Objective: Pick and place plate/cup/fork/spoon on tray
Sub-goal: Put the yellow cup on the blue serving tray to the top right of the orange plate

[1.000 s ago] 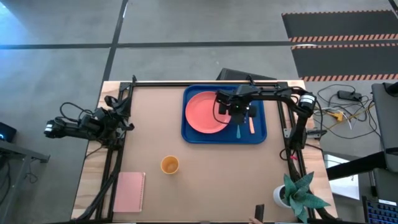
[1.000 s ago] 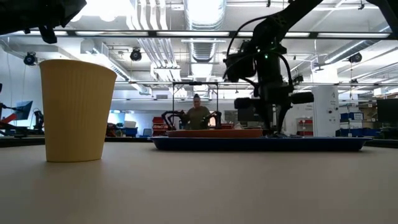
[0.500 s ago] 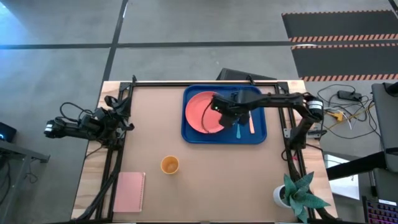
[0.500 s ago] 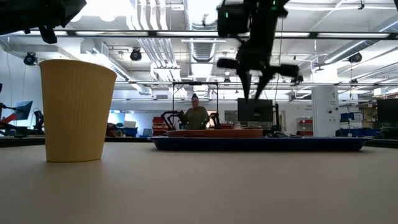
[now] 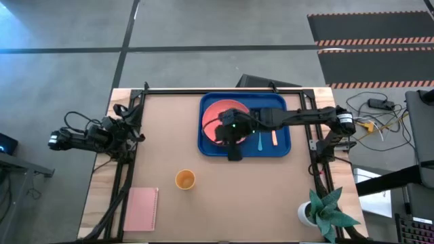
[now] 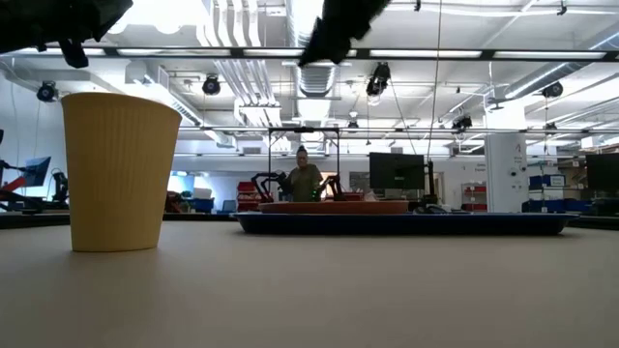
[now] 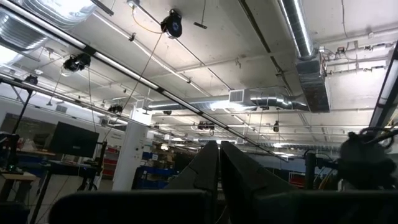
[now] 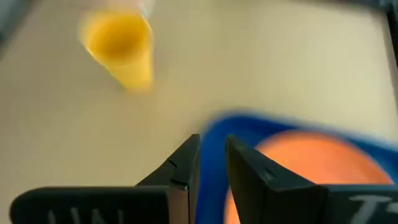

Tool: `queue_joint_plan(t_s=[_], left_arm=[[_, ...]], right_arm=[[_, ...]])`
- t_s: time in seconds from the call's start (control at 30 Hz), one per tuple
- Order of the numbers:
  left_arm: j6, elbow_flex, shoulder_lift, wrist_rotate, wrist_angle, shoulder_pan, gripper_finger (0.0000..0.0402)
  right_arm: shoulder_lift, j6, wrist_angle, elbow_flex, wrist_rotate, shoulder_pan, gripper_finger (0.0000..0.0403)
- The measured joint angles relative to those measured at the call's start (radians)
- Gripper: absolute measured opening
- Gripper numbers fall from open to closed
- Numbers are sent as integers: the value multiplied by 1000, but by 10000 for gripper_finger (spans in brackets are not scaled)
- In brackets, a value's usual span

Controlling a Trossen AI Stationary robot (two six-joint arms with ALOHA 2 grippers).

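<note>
The deep-blue tray (image 5: 281,148) lies at the table's far middle. On it lie the coral-pink plate (image 5: 215,116), the blue-handled spoon (image 5: 260,141) and the orange-handled fork (image 5: 274,137). The orange-yellow cup (image 5: 184,179) stands upright on the table, nearer and to the left; it also shows in the low view (image 6: 118,170) and the right wrist view (image 8: 121,45). My right gripper (image 5: 234,154) hovers high over the tray's near rim beside the plate, empty, with a narrow gap between its fingers (image 8: 211,158). My left gripper (image 7: 217,152) is shut, parked off the table's left edge.
A pink notebook (image 5: 141,207) lies at the near left corner. A potted plant (image 5: 324,211) stands at the near right corner. Bare tabletop lies between the tray and the cup. A person shows far off in the room behind the tray (image 6: 306,179).
My right gripper has risen from beside the spoon and fork on the tray, to the top of the low view. It has swung over the plate toward the table's left and near edges, toward the cup. Spoon and fork stay on the tray.
</note>
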Motion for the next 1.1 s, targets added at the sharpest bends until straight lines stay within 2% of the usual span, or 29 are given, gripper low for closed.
queue_joint_plan(t_s=[0.17, 0.23, 0.37, 0.57, 0.83, 1.1], left_arm=[[-38, 0, 0, 0, 1, 0, 0], [-59, 0, 0, 0, -5, 0, 0], [-77, 0, 0, 2, -10, 0, 0], [-88, -1, 0, 3, -9, 0, 0], [-129, -1, 0, 3, -9, 0, 0], [-128, -1, 0, 3, -9, 0, 0]], right_arm=[[0, 12, 247, -34, 0, 82, 62], [0, 20, 332, -43, 41, 113, 60], [0, 18, 434, -51, 104, 165, 58], [12, 17, 571, -69, 133, 229, 58], [110, 20, 695, -71, 135, 259, 59], [181, 94, 719, -71, 148, 258, 59]])
